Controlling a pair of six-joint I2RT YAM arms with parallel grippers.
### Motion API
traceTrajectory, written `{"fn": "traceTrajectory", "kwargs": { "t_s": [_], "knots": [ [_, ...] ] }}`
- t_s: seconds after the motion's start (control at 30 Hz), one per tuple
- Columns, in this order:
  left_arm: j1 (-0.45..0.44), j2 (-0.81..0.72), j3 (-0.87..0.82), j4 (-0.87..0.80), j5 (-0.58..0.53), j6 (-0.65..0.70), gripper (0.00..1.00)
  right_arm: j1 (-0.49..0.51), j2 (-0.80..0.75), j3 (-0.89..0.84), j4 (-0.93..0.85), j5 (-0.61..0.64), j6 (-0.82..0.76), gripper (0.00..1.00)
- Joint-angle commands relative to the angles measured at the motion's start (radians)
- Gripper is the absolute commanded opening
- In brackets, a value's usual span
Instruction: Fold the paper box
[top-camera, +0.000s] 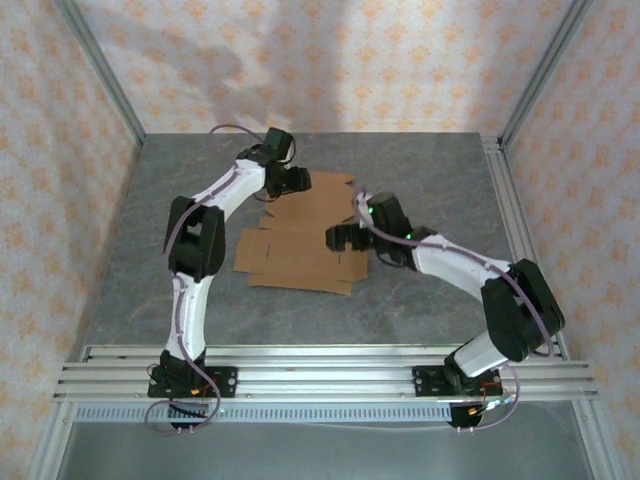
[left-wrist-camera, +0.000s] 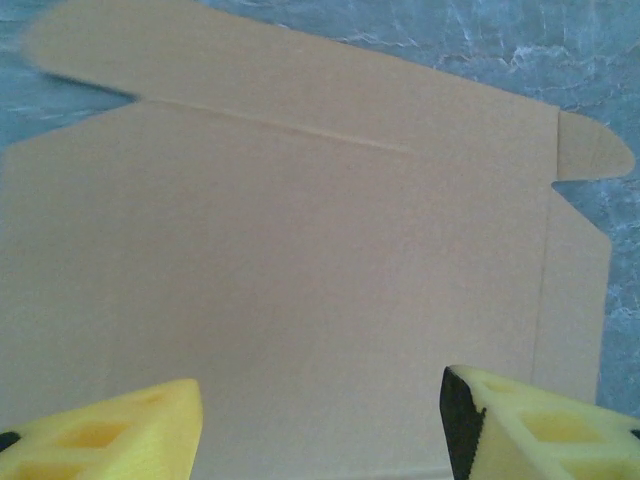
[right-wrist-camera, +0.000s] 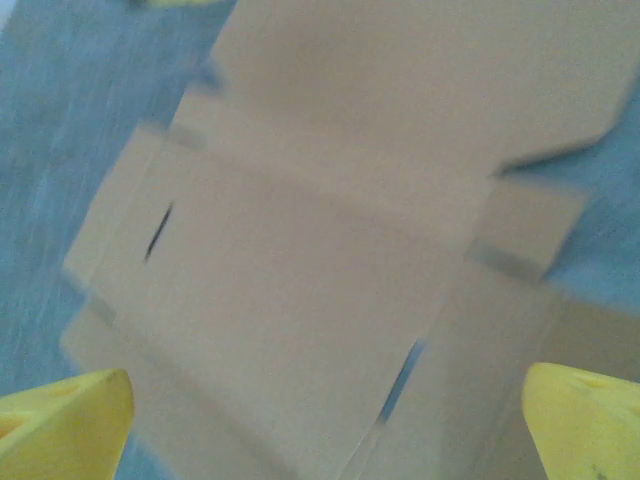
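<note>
The grey marbled surface (top-camera: 420, 310) is carrying the unfolded paper box (top-camera: 295, 245), which is lying flat just ahead of both jaws.

Two slim robot arms, the left arm (top-camera: 190, 290) and the right arm (top-camera: 455, 262), look alike: glossy white shells on the long links and chunky matte black housings at the joints. A thin lilac cable (top-camera: 176, 222) loops along the outside of each. Each arm rises from a black base (top-camera: 195, 378). Small green lights (top-camera: 371, 211) glow on the right arm's wrist. The left end effector (left-wrist-camera: 320, 420) and right end effector (right-wrist-camera: 320, 425) carry bright yellow fingers (left-wrist-camera: 110, 430) with moulded hollows; one finger has a black ridged edge (left-wrist-camera: 458, 420).
</note>
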Motion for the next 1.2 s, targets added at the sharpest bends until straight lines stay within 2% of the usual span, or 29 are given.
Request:
{"fn": "traceTrajectory", "kwargs": {
  "t_s": [0.0, 0.1, 0.17, 0.23, 0.33, 0.53, 0.63, 0.83, 1.0, 1.17],
  "knots": [
    [-0.013, 0.098, 0.154, -0.139, 0.09, 0.027, 0.66, 0.095, -0.01, -0.077, 0.077, -0.085, -0.018, 0.99],
    [-0.035, 0.169, 0.236, -0.195, 0.056, 0.044, 0.66, 0.17, 0.046, -0.076, 0.107, -0.096, 0.019, 0.99],
    [-0.046, 0.175, 0.222, -0.195, 0.033, 0.037, 0.66, 0.179, 0.098, -0.075, 0.151, -0.088, 0.085, 0.99],
    [-0.044, 0.152, 0.16, -0.159, 0.024, 0.017, 0.66, 0.179, 0.137, -0.074, 0.162, -0.073, 0.102, 0.99],
    [-0.032, 0.09, 0.04, -0.111, -0.013, -0.009, 0.66, 0.16, 0.152, -0.068, 0.118, 0.016, 0.092, 0.99],
    [0.012, -0.105, -0.246, 0.004, -0.058, -0.062, 0.66, 0.051, 0.187, -0.013, -0.011, 0.119, 0.056, 0.99],
    [0.014, -0.208, -0.383, 0.046, -0.071, -0.087, 0.66, -0.006, 0.227, 0.064, -0.092, 0.175, 0.015, 0.99],
    [-0.002, -0.403, -0.67, 0.146, -0.085, -0.152, 0.67, -0.11, 0.374, 0.283, -0.202, 0.184, 0.017, 0.99],
    [-0.081, -0.506, -0.812, 0.16, -0.124, -0.196, 0.67, -0.149, 0.56, 0.534, -0.327, 0.131, 0.035, 0.99],
    [-0.183, -0.583, -0.884, 0.173, -0.144, -0.277, 0.67, -0.169, 0.658, 0.724, -0.387, 0.117, 0.046, 0.99]
  ]
}}
